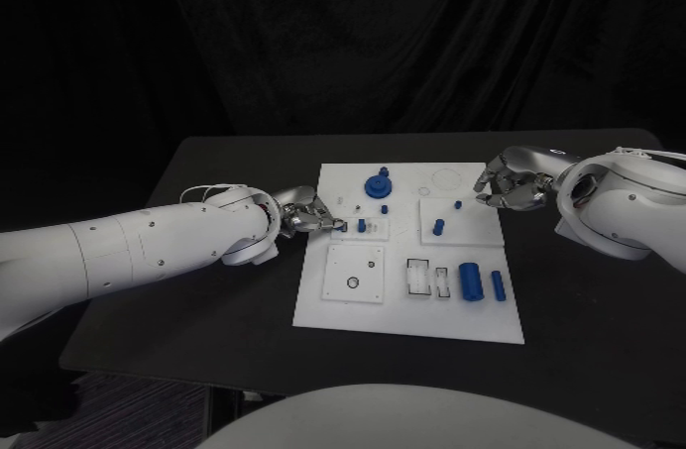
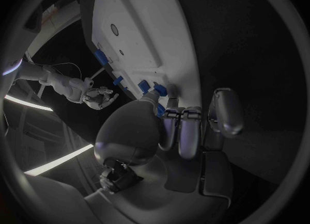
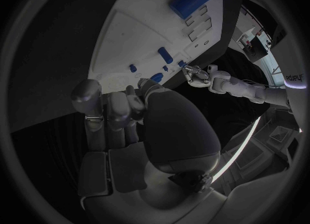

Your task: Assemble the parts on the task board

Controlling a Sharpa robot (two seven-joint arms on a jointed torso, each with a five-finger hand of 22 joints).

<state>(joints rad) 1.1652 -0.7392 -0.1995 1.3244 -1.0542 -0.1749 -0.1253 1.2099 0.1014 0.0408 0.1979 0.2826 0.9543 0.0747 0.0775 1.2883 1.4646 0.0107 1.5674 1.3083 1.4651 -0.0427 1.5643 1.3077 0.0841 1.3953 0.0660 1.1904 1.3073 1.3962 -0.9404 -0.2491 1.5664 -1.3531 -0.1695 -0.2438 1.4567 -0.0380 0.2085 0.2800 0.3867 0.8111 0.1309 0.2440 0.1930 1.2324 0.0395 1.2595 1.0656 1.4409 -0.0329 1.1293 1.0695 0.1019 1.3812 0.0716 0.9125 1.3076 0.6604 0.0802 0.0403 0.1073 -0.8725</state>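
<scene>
task board (image 1: 407, 315) white | parts (image 1: 378, 184) blue | table (image 1: 214, 300) black | arms (image 1: 129, 251) white | hands (image 1: 307, 216) silver

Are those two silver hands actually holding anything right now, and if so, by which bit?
It cannot be told. The left hand has its fingertips at small blue pieces on the white plate's edge; the right hand hovers with curled fingers, apparently empty.
</scene>
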